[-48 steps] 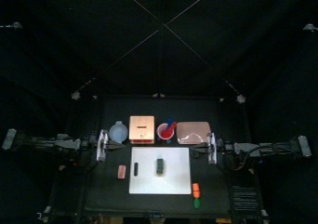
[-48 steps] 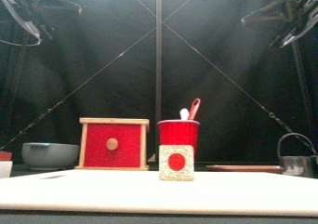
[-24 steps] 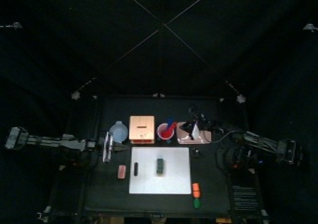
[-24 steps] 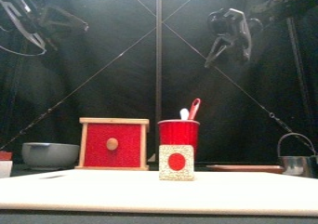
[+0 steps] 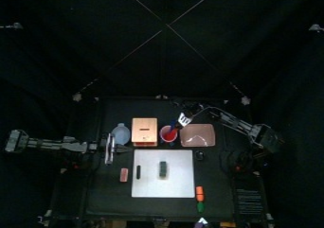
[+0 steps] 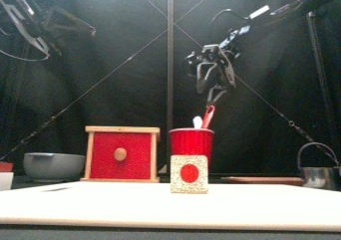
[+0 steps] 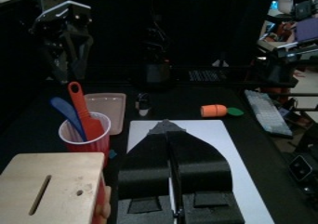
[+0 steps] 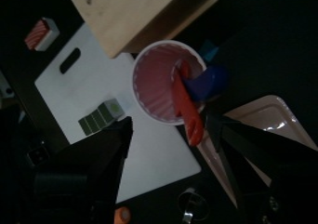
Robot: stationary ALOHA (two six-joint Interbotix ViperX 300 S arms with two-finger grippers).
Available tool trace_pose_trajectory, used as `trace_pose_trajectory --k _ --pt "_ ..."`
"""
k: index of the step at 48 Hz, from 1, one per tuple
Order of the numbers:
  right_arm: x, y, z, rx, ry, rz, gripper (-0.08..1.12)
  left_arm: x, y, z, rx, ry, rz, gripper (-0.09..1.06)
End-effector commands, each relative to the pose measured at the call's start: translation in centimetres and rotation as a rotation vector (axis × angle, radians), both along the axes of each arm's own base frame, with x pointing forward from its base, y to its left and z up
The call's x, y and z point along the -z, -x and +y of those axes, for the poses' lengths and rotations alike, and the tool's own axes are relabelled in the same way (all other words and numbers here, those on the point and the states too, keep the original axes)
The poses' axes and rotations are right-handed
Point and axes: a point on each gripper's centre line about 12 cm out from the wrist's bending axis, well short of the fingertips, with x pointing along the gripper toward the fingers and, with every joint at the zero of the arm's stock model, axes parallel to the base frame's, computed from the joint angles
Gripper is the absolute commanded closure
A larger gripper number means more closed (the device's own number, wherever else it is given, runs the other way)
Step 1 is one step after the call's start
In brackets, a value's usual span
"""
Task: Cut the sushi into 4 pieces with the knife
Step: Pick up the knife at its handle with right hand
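Right gripper (image 6: 206,83): hung in the air above the bench (image 5: 108,196), jaws pointing down and standing apart, gripping nothing.
Under the right gripper: a round red plastic cup (image 6: 190,141), clear of the jaws. The right wrist view looked straight down into its mouth between the two open jaws.
In the cup: a red toy knife (image 7: 82,112) and a blue toy knife (image 7: 65,113), both leaning on the rim, neither touched by a gripper.
Task's thing: the dark green toy sushi roll (image 5: 165,166) lay whole on the flat white cutting board (image 5: 181,171), in front of the cup (its end face, pale with a red round middle, faced the front camera).
Left gripper (image 7: 168,127): high in the air by the back left corner of the board, jaws pressed together on nothing, aimed across the bench toward the cup.
Left of the cup: a pale wooden box with a red drawer front (image 6: 123,154), just beside it.
Further left: a blue-grey bowl with two small handles (image 6: 54,165).
Right of the cup: a flat pink tray (image 5: 199,133).
Right edge of the board: a round metal cutter with a wire handle (image 6: 316,172).
Front right of the bench: a small orange toy (image 5: 200,191) and a small green toy (image 5: 200,208), well apart from the roll.
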Motion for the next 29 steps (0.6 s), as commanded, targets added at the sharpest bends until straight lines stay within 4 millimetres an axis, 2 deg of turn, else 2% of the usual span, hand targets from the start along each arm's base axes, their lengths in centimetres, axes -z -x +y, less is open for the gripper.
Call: trace_pose_trajectory --k 1,14,23,29 --pt "-1.2 -0.4 -0.3 -0.017 0.011 -0.003 0.09 -0.4 -0.2 0.1 -0.004 0.000 -0.012 0.98" --pt "0.6 -1.4 0.4 -0.070 -0.037 0.063 0.09 -0.2 -0.1 0.1 -0.005 0.000 -0.005 0.98" --pt "0.9 -1.7 0.6 -0.078 -0.042 0.069 0.10 -0.2 -0.1 0.1 -0.005 0.001 -0.005 0.98" --pt "1.1 -1.7 0.5 -0.080 -0.039 0.078 0.20 -0.1 -0.1 0.1 -0.005 0.000 -0.003 0.98"
